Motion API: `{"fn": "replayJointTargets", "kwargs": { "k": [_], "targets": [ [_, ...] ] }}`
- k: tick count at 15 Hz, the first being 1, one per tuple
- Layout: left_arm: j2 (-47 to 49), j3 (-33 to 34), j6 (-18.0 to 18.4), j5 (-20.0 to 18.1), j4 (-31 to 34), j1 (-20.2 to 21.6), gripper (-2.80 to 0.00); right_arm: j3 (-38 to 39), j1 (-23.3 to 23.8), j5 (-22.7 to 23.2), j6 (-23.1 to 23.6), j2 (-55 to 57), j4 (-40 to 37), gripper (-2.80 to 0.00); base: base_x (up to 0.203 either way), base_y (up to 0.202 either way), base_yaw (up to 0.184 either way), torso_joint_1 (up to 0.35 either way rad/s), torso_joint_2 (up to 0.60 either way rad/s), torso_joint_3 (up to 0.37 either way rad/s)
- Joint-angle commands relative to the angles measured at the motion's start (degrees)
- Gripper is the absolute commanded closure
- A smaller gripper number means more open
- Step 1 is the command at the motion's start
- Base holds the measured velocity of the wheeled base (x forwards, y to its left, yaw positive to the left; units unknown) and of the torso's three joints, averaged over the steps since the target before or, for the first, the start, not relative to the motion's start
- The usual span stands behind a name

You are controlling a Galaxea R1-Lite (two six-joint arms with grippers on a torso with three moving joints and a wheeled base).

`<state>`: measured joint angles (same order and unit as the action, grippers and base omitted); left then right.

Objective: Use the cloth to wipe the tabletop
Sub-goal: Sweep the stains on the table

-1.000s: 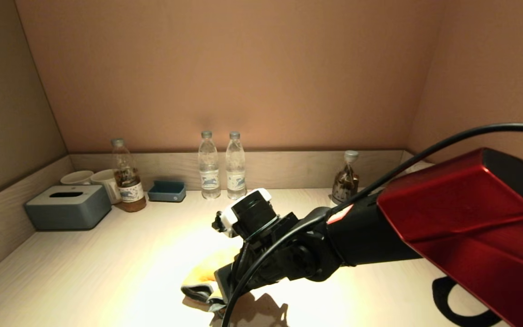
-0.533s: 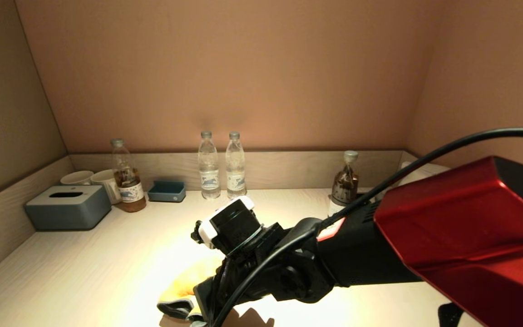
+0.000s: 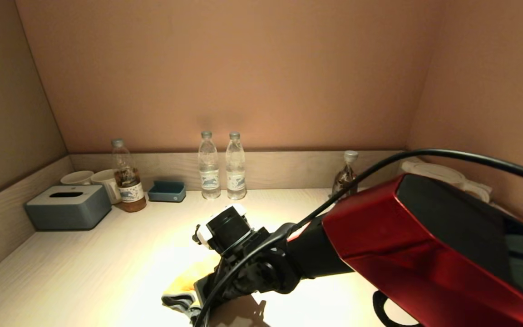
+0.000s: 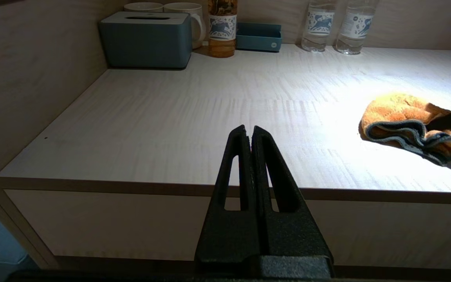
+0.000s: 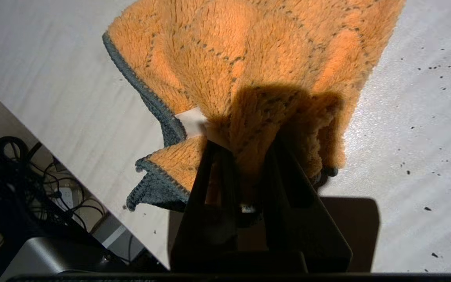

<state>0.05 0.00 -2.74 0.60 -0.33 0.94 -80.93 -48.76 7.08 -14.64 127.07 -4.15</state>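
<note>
The yellow-orange cloth (image 3: 182,284) with grey-blue edging lies bunched on the pale wood-grain tabletop (image 3: 84,263), near its front edge. My right gripper (image 3: 200,295) is shut on the cloth's near part and presses it onto the surface. In the right wrist view the cloth (image 5: 249,58) fans out ahead of the gripper (image 5: 245,145), with its white label (image 5: 190,119) beside one finger. The left wrist view shows the cloth (image 4: 399,115) far to one side. My left gripper (image 4: 249,131) is shut and empty, parked off the counter's front edge.
Along the back rim stand a grey-blue tissue box (image 3: 67,206), two cups (image 3: 93,179), a brown-drink bottle (image 3: 127,181), a blue tray (image 3: 167,190), two water bottles (image 3: 222,165) and another bottle (image 3: 345,179). Dark specks (image 5: 425,78) dot the tabletop by the cloth. The counter's front edge (image 5: 92,172) is close.
My right gripper has dragged the cloth to the left along the front of the tabletop, then shifted slightly back. The red forearm has swung lower across the head view.
</note>
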Motion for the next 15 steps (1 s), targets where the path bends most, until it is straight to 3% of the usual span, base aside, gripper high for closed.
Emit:
{"fn": "replayJointTargets", "kwargs": {
  "k": [1, 8, 13, 15],
  "targets": [
    [0.0, 0.0, -0.1, 0.0, 0.0, 0.0, 0.00, -1.2, 1.7, -0.1, -0.8, 3.0, -0.2, 0.00, 0.000, 0.000, 0.000, 0.000, 0.00, 0.000],
    [0.0, 0.0, -0.1, 0.0, 0.0, 0.0, 0.00, 3.8, 10.3, -0.3, -0.9, 0.0, 0.0, 0.00, 0.000, 0.000, 0.000, 0.000, 0.00, 0.000],
    [0.0, 0.0, -0.1, 0.0, 0.0, 0.0, 0.00, 11.7, 17.2, -0.2, -0.6, -5.3, 0.7, 0.00, 0.000, 0.000, 0.000, 0.000, 0.00, 0.000],
    [0.0, 0.0, -0.1, 0.0, 0.0, 0.0, 0.00, 12.9, 18.0, -0.2, -0.5, -6.1, 1.2, 0.00, 0.000, 0.000, 0.000, 0.000, 0.00, 0.000]
  ]
}}
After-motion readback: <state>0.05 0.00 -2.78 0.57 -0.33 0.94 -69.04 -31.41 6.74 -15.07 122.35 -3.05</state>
